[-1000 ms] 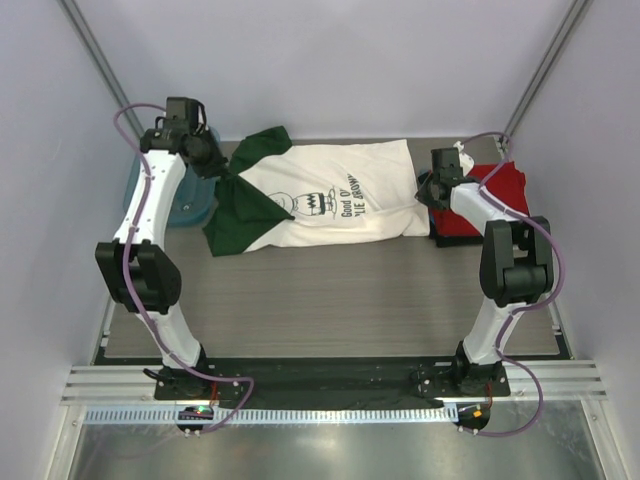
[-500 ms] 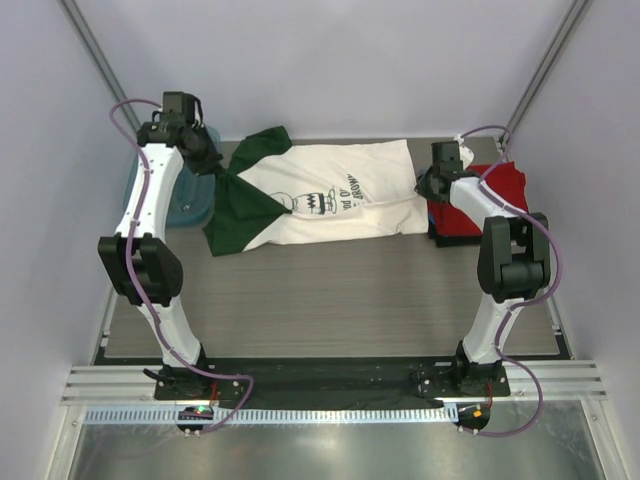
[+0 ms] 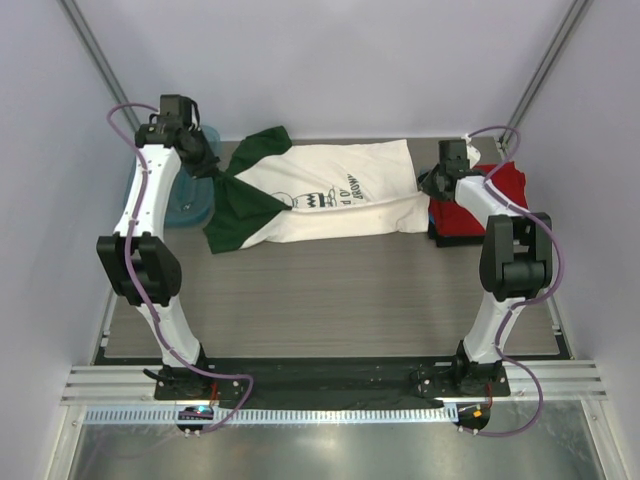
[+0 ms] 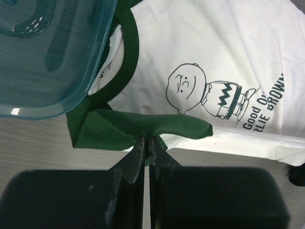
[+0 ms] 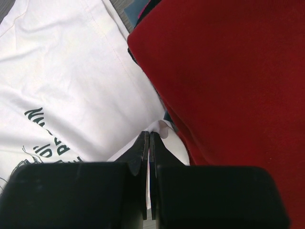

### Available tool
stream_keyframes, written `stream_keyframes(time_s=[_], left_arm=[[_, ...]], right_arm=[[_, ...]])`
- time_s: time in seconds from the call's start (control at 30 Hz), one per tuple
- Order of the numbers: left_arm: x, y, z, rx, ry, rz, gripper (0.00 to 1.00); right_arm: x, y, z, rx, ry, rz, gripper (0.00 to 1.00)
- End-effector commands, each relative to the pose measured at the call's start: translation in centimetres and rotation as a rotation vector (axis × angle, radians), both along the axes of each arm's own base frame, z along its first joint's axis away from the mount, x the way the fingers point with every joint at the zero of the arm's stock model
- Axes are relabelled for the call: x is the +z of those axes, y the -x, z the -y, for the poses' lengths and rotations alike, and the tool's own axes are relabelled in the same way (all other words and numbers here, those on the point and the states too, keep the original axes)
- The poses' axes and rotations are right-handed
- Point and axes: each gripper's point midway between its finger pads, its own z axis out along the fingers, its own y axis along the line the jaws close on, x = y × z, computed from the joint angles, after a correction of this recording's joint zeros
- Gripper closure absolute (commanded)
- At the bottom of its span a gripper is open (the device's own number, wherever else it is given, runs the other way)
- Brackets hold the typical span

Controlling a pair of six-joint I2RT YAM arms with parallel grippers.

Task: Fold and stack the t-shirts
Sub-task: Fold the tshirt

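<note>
A white t-shirt with dark green sleeves and black chest print lies spread across the back of the table. My left gripper is shut on its green sleeve, which it holds lifted off the table. My right gripper is shut on the shirt's white hem corner, lifted beside the folded red t-shirt. The red t-shirt fills the right of the right wrist view. A dark and a blue layer peek out beneath the red one.
A teal plastic tub stands at the back left behind my left arm, and its rim overhangs the shirt's collar in the left wrist view. Grey walls close in the back and both sides. Bare wood table lies in front of the shirt.
Both grippers have drawn slightly outward and back, pulling the shirt's front edge up and over. More of the chest print is folded under than a second ago.
</note>
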Motion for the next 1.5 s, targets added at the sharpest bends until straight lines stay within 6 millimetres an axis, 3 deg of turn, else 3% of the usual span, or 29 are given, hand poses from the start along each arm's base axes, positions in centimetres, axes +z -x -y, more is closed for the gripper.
stream_keyframes(time_s=[0.0,0.33,0.67,0.73,0.77,0.8,0.83,0.87,0.9,0.97,1.0,1.03,1.07,1.1,1.13,1.17,1.2,1.23,1.27,1.3,1.33,1.37,1.4,1.43,1.47], left_arm=[[2.2,0.3,-0.6,0.016,-0.004,0.058,1.00],[2.3,-0.8,-0.4,0.015,0.009,0.059,1.00],[1.1,-3.7,0.3,-0.001,0.047,0.041,1.00],[0.6,-4.7,0.8,-0.015,0.069,0.044,1.00],[0.4,-5.2,1.0,-0.019,0.082,0.053,0.91],[-0.3,-5.9,1.3,-0.025,0.096,0.052,0.72],[-0.2,-6.5,1.7,-0.029,0.116,0.073,0.48],[-0.2,-6.8,1.9,-0.038,0.127,0.077,0.32],[0.7,-7.1,2.1,-0.051,0.136,0.100,0.30],[2.5,-7.0,2.4,-0.063,0.147,0.142,0.24],[2.5,-6.6,2.3,-0.060,0.145,0.144,0.22],[4.6,-6.0,2.3,-0.061,0.146,0.191,0.19],[5.2,-5.5,2.2,-0.052,0.142,0.200,0.19],[4.7,-4.8,2.2,-0.041,0.148,0.184,0.19],[7.0,-3.4,2.0,-0.037,0.146,0.230,0.19],[5.7,-2.4,1.8,-0.020,0.134,0.196,0.19],[6.5,-1.7,1.7,-0.007,0.138,0.220,0.19],[6.5,-0.8,1.7,0.001,0.143,0.227,0.19],[6.6,1.4,1.9,0.003,0.149,0.235,0.20],[6.8,2.2,2.2,0.021,0.171,0.249,0.20],[7.1,2.7,2.3,0.028,0.184,0.284,0.20],[5.0,4.1,2.6,0.043,0.199,0.244,0.20],[7.0,5.1,2.8,0.038,0.218,0.323,0.20],[6.9,5.8,3.0,0.060,0.244,0.331,0.21],[4.7,6.9,3.2,0.077,0.256,0.290,0.21]], right_arm=[[1.2,-1.3,-0.2,0.003,-0.028,0.045,0.99],[-0.8,-2.0,-1.8,0.049,-0.056,0.013,0.99],[0.1,-3.8,-2.2,0.057,-0.062,0.040,0.99],[0.0,-4.5,-2.5,0.073,-0.073,0.044,0.74],[-0.1,-4.7,-2.7,0.077,-0.077,0.044,0.65],[0.0,-4.9,-2.7,0.075,-0.077,0.048,0.38],[0.1,-4.9,-2.6,0.071,-0.074,0.050,0.30],[0.3,-4.8,-2.6,0.074,-0.074,0.051,0.28],[0.0,-4.4,-2.7,0.077,-0.074,0.044,0.28],[1.8,-3.9,-2.2,0.069,-0.057,0.076,0.29],[1.3,-2.9,-2.1,0.064,-0.046,0.060,0.33],[3.3,-2.4,-2.1,0.066,-0.049,0.107,0.35],[3.6,-1.9,-2.2,0.060,-0.055,0.119,0.38],[2.2,-0.1,-2.1,0.048,-0.054,0.088,0.41],[4.5,0.2,-2.1,0.043,-0.068,0.170,0.41],[4.8,1.0,-2.3,0.032,-0.097,0.195,0.42],[2.5,3.1,-2.3,0.025,-0.107,0.159,0.43],[2.4,3.8,-2.3,0.013,-0.117,0.175,0.45],[3.9,4.1,-2.2,0.004,-0.131,0.238,0.47],[2.4,5.4,-2.3,-0.013,-0.147,0.220,0.50],[2.2,5.9,-2.5,-0.013,-0.155,0.226,0.51],[2.1,6.1,-2.5,-0.023,-0.154,0.237,0.51],[1.3,6.9,-2.5,-0.035,-0.151,0.222,0.52],[1.1,7.1,-3.1,-0.032,-0.153,0.227,0.52],[0.8,7.3,-2.8,-0.051,-0.139,0.227,0.52]])
